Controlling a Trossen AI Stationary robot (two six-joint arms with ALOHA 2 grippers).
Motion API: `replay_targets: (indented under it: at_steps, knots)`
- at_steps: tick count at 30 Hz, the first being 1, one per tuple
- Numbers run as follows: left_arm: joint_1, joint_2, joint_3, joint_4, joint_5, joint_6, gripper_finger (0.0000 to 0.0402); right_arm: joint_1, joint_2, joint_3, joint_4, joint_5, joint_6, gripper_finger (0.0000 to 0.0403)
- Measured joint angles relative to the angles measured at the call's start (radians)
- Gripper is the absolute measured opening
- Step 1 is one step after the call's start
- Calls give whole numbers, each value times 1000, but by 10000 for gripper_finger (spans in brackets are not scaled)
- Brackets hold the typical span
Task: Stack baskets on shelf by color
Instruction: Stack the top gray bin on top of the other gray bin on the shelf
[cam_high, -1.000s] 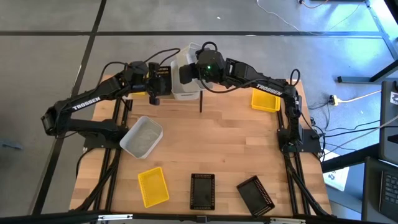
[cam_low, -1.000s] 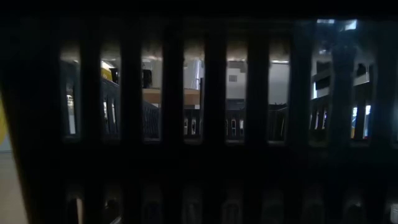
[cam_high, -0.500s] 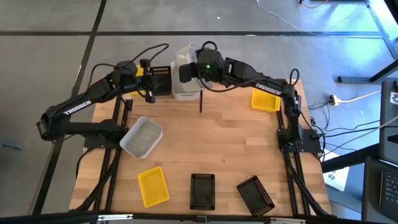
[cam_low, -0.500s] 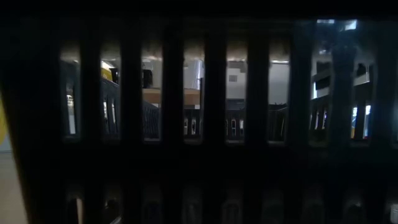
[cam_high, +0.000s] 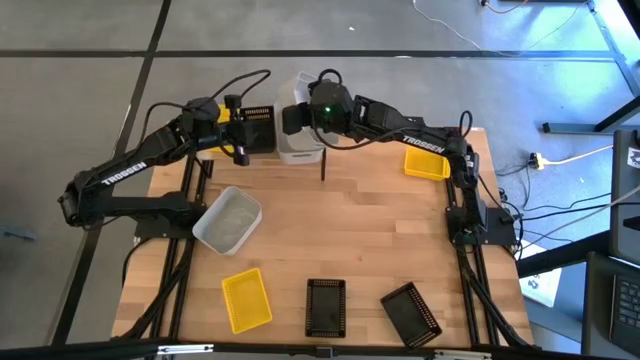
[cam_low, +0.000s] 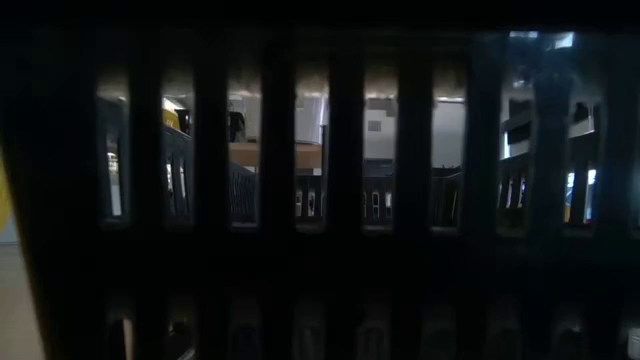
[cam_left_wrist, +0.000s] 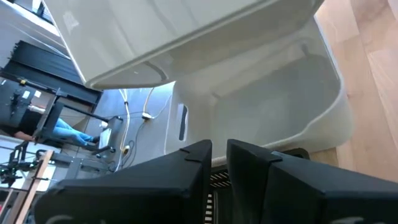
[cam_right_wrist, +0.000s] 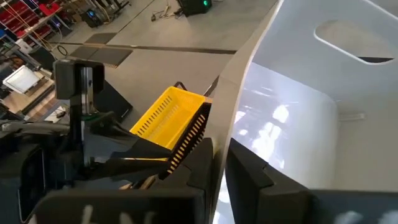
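We are mid-stack at the far edge of the table. The right gripper (cam_right_wrist: 217, 152) has its fingers pinched on the wall of a translucent white-grey plastic basket (cam_right_wrist: 298, 124), holding it tilted over a second white-grey basket (cam_left_wrist: 273, 106) that sits beside the black upright divider (cam_high: 323, 167) of the light wood shelf (cam_high: 345, 155).

The left gripper (cam_left_wrist: 219, 149) is just beside it. Its fingers are drawn close with only a slit between them, holding nothing, just above and beside a black perforated basket (cam_high: 260, 128).

By our judgement, the next move is to level the white basket and lower it squarely into its twin. The black one has to stay clear of that drop.

At the near edge lie a yellow slotted basket (cam_high: 245, 299) and two more black perforated baskets. One is square-on (cam_high: 325, 305) and one is skewed (cam_high: 411, 312), and all three are untouched. One black basket fills the low view completely.

Farther in on the left a third white-grey basket (cam_high: 227, 219) sits askew. Far right, a yellow basket (cam_high: 427, 161) waits by the right arm's base. Another yellow basket (cam_right_wrist: 165, 112) shows just behind the black one at the left gripper.

The two wrists are crowded close together and the divider stands right there, so that corner is tight.
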Motion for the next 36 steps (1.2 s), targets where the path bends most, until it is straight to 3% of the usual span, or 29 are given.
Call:
replay_targets:
  at_steps: [18, 29, 36]
  knots:
    - [0, 0, 0, 0, 0, 0, 44, -2, 0, 0, -4, -1, -25, 9]
    - [0, 0, 0, 0, 0, 1, 44, -3, 0, 0, 0, 1, 0, 58]
    - [0, 0, 0, 1, 0, 1, 44, -3, -2, 0, 94, 18, -4, 63]
